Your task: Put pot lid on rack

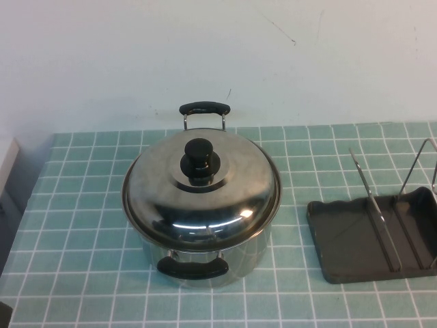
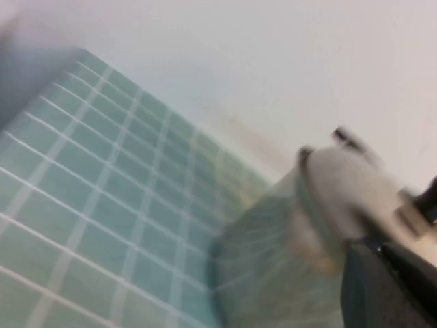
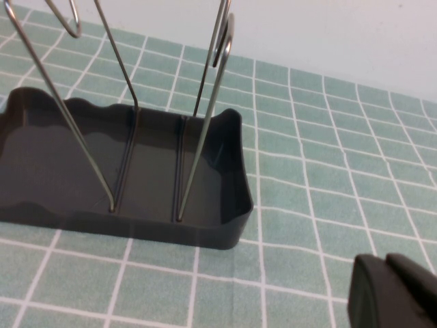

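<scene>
While the pot lid caps the pot, neither gripper's state shows.

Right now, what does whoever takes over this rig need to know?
Left claw: by the pot, open or shut not clear. Right claw: low beside the rack, also unclear. Only a sliver of the left arm or claw shows in the high view.
Lid sits closed on the pot, knob up, mid-table. Rack lies to the robot's right, nothing in it.
Done: nothing.
Left: grasp the knob, lift the lid, stand it between the rack's wires.
</scene>
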